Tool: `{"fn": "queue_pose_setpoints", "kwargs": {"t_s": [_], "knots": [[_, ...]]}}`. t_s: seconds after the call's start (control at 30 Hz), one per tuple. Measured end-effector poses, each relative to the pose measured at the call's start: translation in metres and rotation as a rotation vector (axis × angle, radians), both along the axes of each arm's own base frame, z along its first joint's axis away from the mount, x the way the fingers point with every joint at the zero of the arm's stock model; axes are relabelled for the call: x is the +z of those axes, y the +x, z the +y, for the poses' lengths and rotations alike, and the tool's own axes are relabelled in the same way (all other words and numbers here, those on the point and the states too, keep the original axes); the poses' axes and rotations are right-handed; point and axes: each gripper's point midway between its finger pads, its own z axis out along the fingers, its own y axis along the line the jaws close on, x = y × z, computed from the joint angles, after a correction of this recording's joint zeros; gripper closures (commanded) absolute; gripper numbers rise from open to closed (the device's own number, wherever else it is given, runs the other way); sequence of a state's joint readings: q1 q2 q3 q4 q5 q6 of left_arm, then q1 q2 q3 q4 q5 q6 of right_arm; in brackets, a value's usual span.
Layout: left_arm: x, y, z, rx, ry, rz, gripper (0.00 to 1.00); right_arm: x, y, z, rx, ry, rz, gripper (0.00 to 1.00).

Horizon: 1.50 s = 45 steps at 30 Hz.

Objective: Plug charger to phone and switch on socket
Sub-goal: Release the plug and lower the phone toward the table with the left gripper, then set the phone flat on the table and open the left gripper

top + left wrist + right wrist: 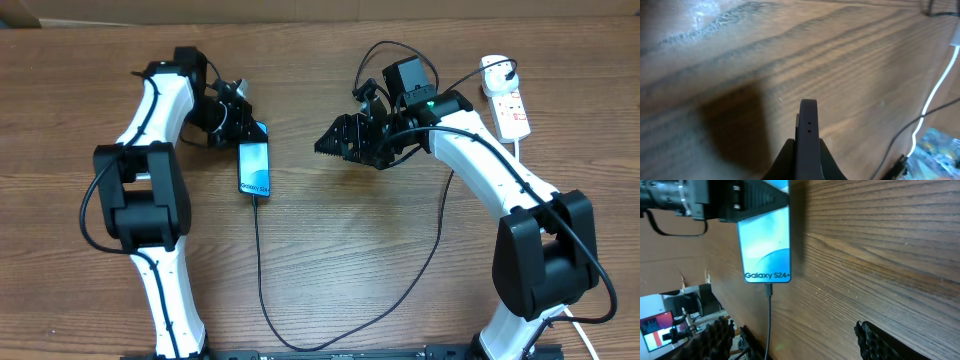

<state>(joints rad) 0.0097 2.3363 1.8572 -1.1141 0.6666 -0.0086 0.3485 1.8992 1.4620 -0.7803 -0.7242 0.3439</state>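
The phone is held tilted above the wooden table with its blue screen lit. In the right wrist view it reads "Galaxy S24+". My left gripper is shut on the phone's far short edge. The left wrist view shows the phone's dark edge between the jaws. The charger cable has its tip in the phone's near short edge. It loops along the front of the table and back right towards the socket. My right gripper is open and empty, to the right of the phone.
The socket's thick white cord runs down the right side beside my right arm. It also shows in the left wrist view. Bare wooden table lies between the phone and the right gripper.
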Motion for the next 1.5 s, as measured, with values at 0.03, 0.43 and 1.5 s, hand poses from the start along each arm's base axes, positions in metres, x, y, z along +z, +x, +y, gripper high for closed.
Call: {"fn": "queue_pose_setpoints", "kwargs": {"t_s": [0.03,0.43,1.5], "knots": [[-0.005,0.001,0.0,-0.003,0.008,0.0,0.96,0.0,0.0,0.0,-0.001,-0.003,0.0,0.2],[-0.024,0.005,-0.002,-0.031,0.126,-0.02,0.95,-0.003,0.0,-0.003,-0.005,-0.02,-0.001,0.18],[-0.028,-0.001,0.006,-0.032,0.175,0.004,0.64,-0.005,-0.002,-0.004,0.0,-0.031,0.006,0.17]]}}
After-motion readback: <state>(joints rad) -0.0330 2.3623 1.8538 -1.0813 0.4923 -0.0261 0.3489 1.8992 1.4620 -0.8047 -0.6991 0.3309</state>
